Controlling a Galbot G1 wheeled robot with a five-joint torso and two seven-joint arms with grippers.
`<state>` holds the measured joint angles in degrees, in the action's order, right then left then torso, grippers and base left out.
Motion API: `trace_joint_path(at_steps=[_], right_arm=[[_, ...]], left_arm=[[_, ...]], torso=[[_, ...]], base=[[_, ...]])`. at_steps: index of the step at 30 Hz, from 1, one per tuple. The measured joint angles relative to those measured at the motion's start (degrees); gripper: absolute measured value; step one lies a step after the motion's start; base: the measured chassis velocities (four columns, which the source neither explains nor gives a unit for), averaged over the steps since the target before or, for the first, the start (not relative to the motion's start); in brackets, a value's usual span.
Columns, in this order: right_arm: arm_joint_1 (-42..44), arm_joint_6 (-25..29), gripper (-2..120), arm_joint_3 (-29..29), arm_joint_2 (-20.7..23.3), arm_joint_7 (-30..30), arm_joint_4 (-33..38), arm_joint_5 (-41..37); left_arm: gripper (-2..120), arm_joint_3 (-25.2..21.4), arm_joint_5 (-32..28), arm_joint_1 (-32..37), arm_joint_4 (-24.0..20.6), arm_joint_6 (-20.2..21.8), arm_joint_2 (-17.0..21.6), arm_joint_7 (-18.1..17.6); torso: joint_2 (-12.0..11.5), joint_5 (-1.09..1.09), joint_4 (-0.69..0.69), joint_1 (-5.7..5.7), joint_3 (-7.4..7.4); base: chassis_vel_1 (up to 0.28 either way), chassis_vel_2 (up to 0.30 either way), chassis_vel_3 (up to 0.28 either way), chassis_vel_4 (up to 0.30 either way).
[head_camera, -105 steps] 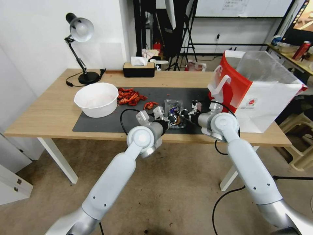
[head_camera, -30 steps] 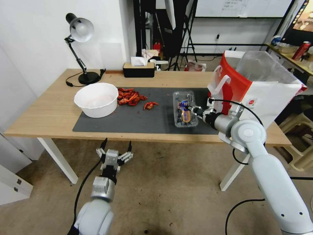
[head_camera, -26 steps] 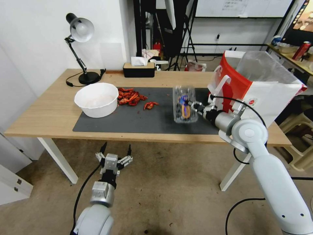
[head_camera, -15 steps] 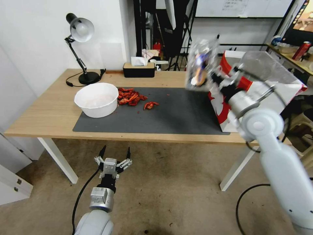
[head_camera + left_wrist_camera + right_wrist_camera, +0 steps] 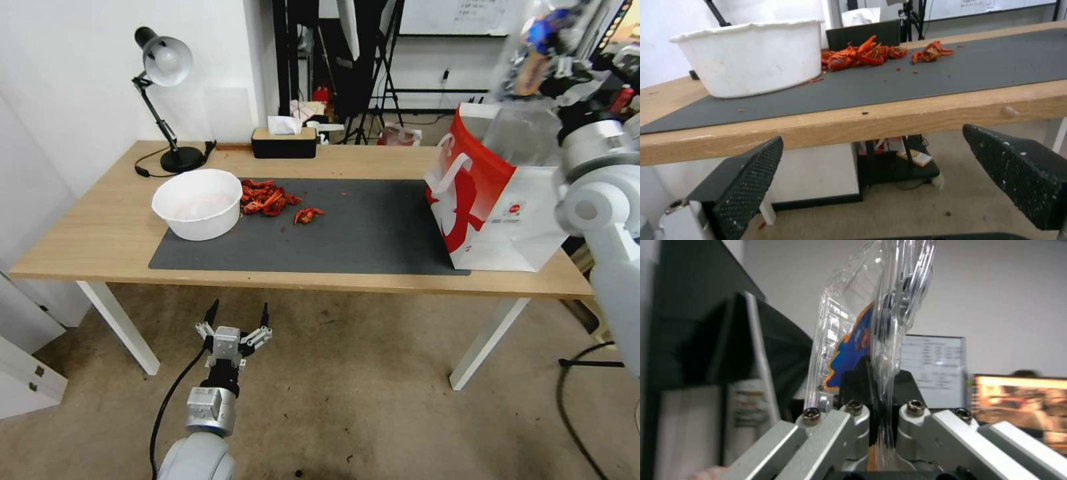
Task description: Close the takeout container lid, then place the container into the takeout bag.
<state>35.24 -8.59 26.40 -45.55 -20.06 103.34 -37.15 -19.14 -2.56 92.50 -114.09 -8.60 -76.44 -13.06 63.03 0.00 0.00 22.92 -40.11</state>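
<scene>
Lower centre of the head view: left gripper (image 5: 237, 319), spread wide, below the table (image 5: 87, 233). Mid-frame: white bowl (image 5: 197, 203), crayfish shells (image 5: 265, 197). Right: takeout bag (image 5: 507, 193). Upper right, blurred: takeout container (image 5: 533, 50) pinched in right gripper (image 5: 878, 420).

A table (image 5: 100, 220) stands before the robot with a mat (image 5: 373, 233) lying along its middle. On the mat's left end sits a bowl (image 5: 197, 203); just right of the bowl lies a heap of crayfish (image 5: 267, 198). The takeout bag (image 5: 507, 193) stands on the table's right end, partly on the mat's right edge. High above the bag, the right gripper (image 5: 880, 413) holds the takeout container (image 5: 533, 50) in the air. Behind the bowl stand a lamp (image 5: 163, 100) at the left and a tissue box (image 5: 284, 141) at the middle back. The left gripper (image 5: 235, 320) hangs below the table's front edge, over the floor.
</scene>
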Motion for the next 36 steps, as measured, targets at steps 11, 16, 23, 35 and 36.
trace_joint_path(at_steps=[11,16,23,35,36], right_arm=[[4.50,-8.38,0,1.47,-1.00,-5.46,2.69,-5.07],[5.41,-11.16,18,2.11,-2.32,-7.55,3.69,-12.16],[6.05,-13.19,43,1.82,-3.10,-9.45,4.00,-11.99],[6.57,-7.55,89,1.40,-3.22,-4.40,4.70,-12.52],[6.57,-7.55,89,1.40,-3.22,-4.40,4.70,-12.52]], left_arm=[[100,0.06,0.23,0.58,-0.53,-0.07,-0.23,0.00],[100,-0.04,0.25,1.03,-0.70,-0.05,-0.26,0.00],[100,-0.08,0.34,1.03,-0.71,-0.02,-0.64,0.18],[100,-0.11,0.35,0.88,-0.72,0.05,-0.72,0.58],[100,-0.11,0.35,0.88,-0.72,0.05,-0.72,0.58]], torso=[[0.00,0.01,0.00,0.00,0.00],[0.00,0.00,0.00,0.00,0.00],[0.00,0.00,0.00,0.00,0.00],[0.00,0.00,0.00,0.00,0.00],[0.00,0.00,0.00,0.00,0.00]], base=[[0.000,0.000,0.000,0.000],[0.000,0.000,0.000,0.000],[0.000,0.000,0.000,0.000],[0.000,0.000,0.000,0.000],[0.000,0.000,0.000,0.000]])
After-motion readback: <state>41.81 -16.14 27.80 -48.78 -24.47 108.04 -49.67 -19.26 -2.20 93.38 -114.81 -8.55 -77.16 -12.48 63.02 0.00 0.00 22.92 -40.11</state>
